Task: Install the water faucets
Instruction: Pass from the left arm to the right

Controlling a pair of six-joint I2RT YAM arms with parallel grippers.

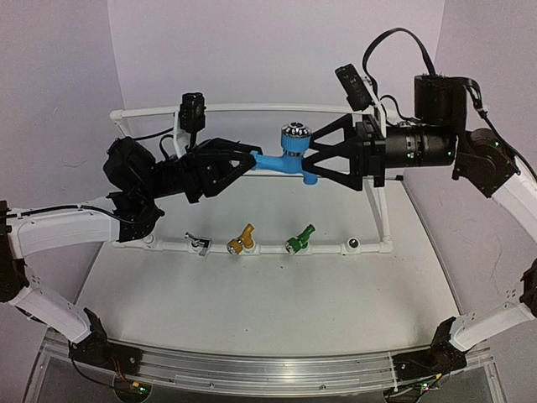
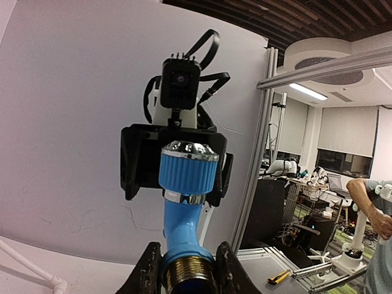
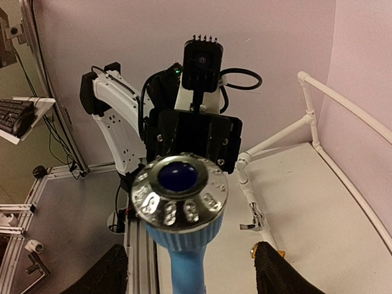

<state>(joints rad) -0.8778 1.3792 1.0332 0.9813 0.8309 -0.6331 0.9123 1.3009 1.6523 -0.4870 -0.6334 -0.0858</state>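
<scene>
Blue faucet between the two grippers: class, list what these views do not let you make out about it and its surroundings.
1. Right wrist view: whether the right gripper grips the blue faucet; the bottom edge cuts off any contact.
2. Left wrist view: the faucet's brass thread, cut by the bottom edge between the left gripper's fingers.
3. Top view: the inside of the open socket on the pipe frame, too small.

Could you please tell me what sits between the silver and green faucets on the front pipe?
The yellow faucet, between the silver faucet and green faucet, seen in the top view.
</scene>
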